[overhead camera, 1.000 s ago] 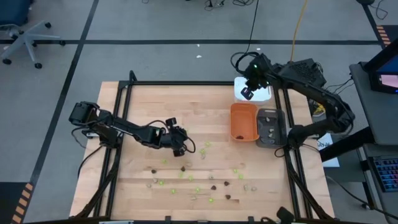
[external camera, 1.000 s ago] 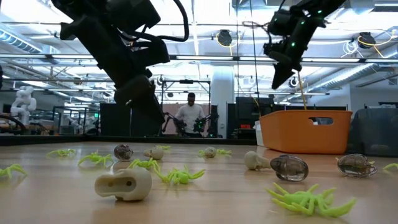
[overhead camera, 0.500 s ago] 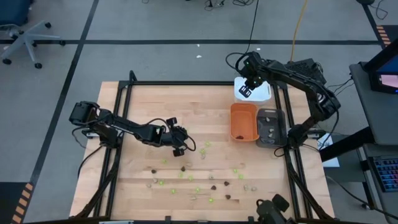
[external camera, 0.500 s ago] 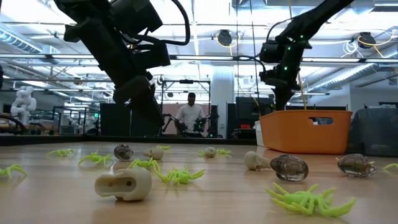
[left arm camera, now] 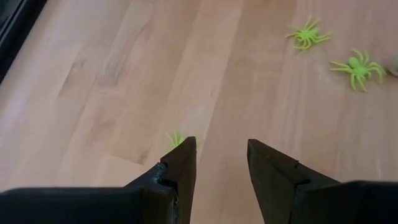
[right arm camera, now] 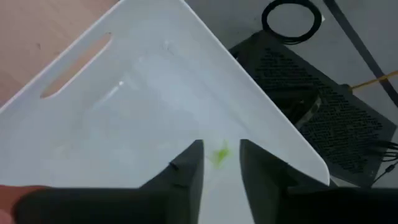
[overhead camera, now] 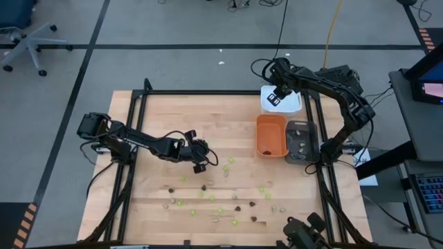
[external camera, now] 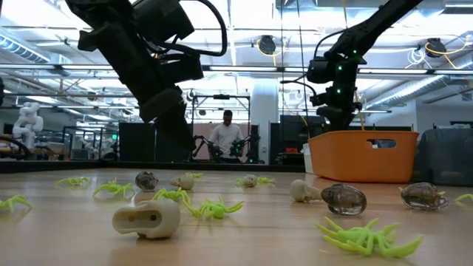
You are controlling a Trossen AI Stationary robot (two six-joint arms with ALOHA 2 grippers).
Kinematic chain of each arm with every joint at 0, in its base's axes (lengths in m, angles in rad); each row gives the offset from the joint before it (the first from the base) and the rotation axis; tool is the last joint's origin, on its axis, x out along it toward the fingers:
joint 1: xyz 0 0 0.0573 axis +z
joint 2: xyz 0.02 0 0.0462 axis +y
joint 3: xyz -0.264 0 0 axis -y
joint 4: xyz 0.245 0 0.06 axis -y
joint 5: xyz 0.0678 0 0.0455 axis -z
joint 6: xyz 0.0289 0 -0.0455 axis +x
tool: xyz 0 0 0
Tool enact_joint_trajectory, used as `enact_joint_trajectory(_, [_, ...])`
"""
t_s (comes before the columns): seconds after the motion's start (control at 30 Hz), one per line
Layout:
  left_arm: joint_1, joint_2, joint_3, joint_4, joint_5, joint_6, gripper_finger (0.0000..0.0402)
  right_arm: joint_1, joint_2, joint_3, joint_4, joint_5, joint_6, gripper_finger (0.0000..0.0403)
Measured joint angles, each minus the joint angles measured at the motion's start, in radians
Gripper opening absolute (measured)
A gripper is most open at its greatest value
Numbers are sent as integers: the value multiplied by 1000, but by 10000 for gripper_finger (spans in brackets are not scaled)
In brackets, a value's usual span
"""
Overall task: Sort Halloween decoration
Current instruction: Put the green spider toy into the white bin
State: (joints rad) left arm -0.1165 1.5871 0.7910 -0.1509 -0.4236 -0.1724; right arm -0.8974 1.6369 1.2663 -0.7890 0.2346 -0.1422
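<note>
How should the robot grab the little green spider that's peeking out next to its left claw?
Probably by the body, coming straight down from above. In the left wrist view the lime-green spider lies flat on the wooden table, half hidden beside one fingertip of the left end effector. Its legs look thin and splayed, so they would likely slip. The open fingers should straddle the middle, then close.

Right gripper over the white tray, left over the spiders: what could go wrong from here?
1. The right gripper, open above the white tray, hangs near a corner; the green spider between its fingers may land outside.
2. The left gripper, open, has a spider beside one finger, not between them, so closing may miss it.
</note>
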Motion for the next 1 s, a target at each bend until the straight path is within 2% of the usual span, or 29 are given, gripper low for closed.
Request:
enact_joint_trajectory(0.1, [-1,0,0,-1,0,-4,141,7,-23,0,-2,-7,5,127])
enact_joint_trajectory(0.3, [-1,0,0,-29,-4,-4,141,69,-129,-5,3,-228,49,152])
enact_joint_trajectory(0.37, [-1,0,0,-29,-4,3,141,114,-180,-33,33,-262,51,152])
enact_joint_trajectory(0.5, [17,0,-17,-31,6,30,141,225,-279,-121,122,-266,51,152])
enact_joint_trajectory(0.73, [107,0,-80,79,132,122,141,386,-417,-293,319,-266,54,152])
enact_joint_trajectory(0.87, [160,0,-82,138,184,161,141,446,-456,-385,411,-266,90,152])
enact_joint_trajectory(1.0, [221,0,-82,171,289,179,159,487,-463,-453,461,-265,123,152])
